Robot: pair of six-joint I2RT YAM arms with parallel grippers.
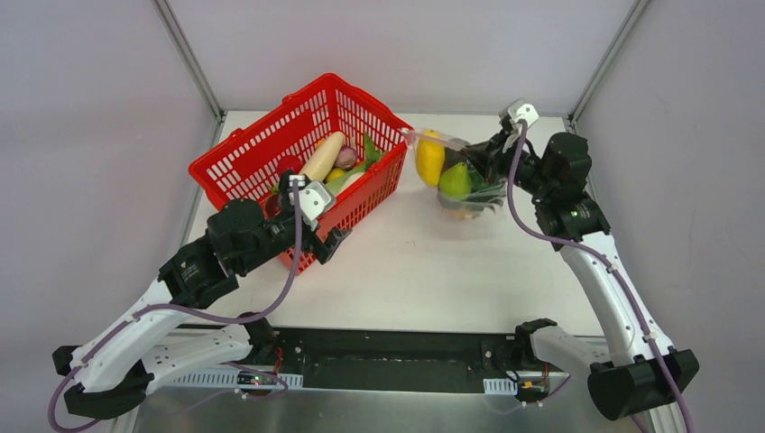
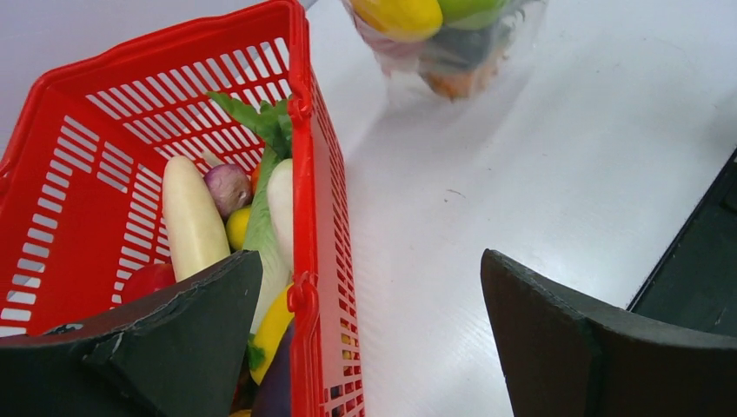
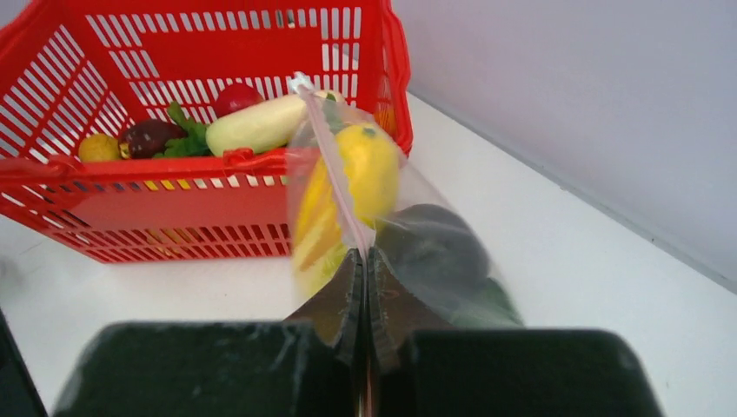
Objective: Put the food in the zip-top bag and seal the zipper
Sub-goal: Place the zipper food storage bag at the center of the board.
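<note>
The clear zip-top bag [image 1: 458, 180] hangs above the table at the back right, with a yellow fruit [image 1: 430, 158], a green one [image 1: 456, 180] and darker pieces inside. My right gripper [image 3: 363, 256] is shut on the bag's mouth edge, where the pink zipper [image 3: 335, 165] runs away from the fingertips. More food lies in the red mesh basket [image 1: 262, 149]: a white radish [image 2: 191, 217], a green leafy vegetable [image 2: 261, 117], a yellow piece [image 2: 269, 326] and a dark eggplant [image 2: 276, 382]. My left gripper [image 2: 369, 261] is open and empty, straddling the basket's right wall [image 2: 300, 174].
The basket stands at the back left of the white table [image 1: 424, 262], close to the bag. Grey walls [image 1: 406, 45] enclose the back and sides. A black strip [image 1: 388, 361] with the arm bases runs along the near edge.
</note>
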